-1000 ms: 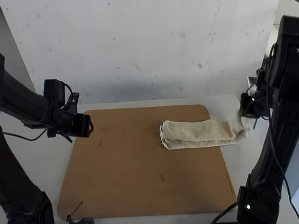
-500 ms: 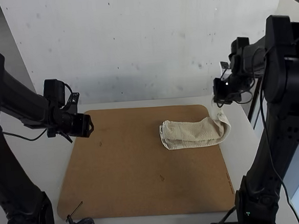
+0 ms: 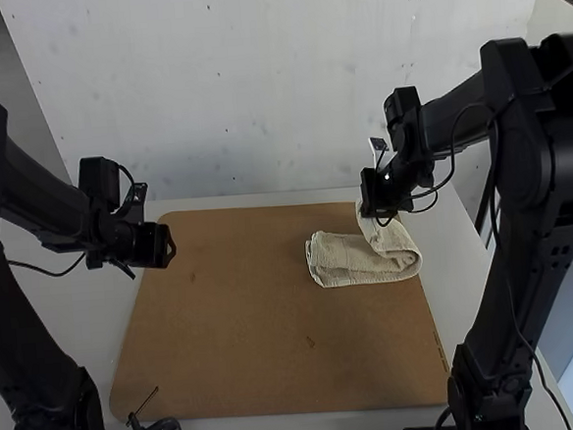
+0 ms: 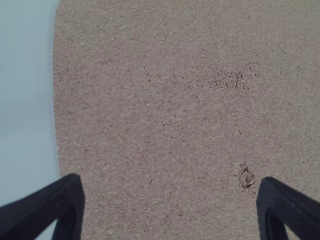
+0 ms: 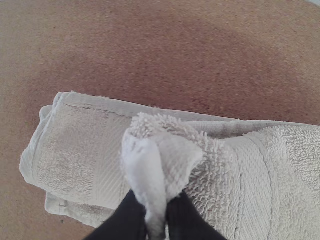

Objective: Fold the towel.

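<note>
Towel (image 3: 341, 260): layered, one end lifted
Right claw (image 3: 373, 212): towel's end pinched
Left claw (image 3: 168, 247): spread — held above board (image 3: 274, 324)

Right arm (image 3: 457, 116) farther left, towel end (image 3: 374, 230) curled over

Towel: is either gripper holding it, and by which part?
Yes. The right gripper grips the towel by its raised end, pinched into a bunch between the fingers. The left gripper holds nothing.

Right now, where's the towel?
High view: the towel lies layered on the far right part of the brown board, by its right edge, with one end held up by the right arm's pincer.
</note>
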Motion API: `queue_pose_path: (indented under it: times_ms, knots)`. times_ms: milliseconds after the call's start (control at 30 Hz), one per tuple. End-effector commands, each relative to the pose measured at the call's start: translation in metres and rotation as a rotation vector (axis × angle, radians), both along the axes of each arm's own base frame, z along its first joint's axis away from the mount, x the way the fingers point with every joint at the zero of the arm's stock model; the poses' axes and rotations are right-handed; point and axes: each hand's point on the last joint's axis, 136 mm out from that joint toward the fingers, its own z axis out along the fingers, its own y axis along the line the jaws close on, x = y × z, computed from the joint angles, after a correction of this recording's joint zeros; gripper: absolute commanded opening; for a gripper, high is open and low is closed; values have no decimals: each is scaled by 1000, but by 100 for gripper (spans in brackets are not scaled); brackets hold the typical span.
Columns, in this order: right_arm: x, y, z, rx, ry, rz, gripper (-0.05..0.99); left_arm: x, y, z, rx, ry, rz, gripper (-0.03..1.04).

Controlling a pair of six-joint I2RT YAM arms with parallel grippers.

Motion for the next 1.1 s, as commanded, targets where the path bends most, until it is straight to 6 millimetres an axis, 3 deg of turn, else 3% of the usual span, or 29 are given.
queue_pose_path:
  times_ms: [0,567,800,867,1067]
  knots:
    - [-1,14,3,15,-6,-3,2,-1,-1,-5,-19,8,-4,75]
    - [-2,79,-45,45,75,26,2,-2,3,-11,-31,14,7,75]
    - [12,87,-53,54,49,0,3,-2,7,-15,-34,16,13,75]
    - [14,88,-52,61,45,-7,10,-2,6,-15,-38,16,11,75]
    - [18,93,-48,88,35,-23,19,-3,7,-18,-40,23,12,75]
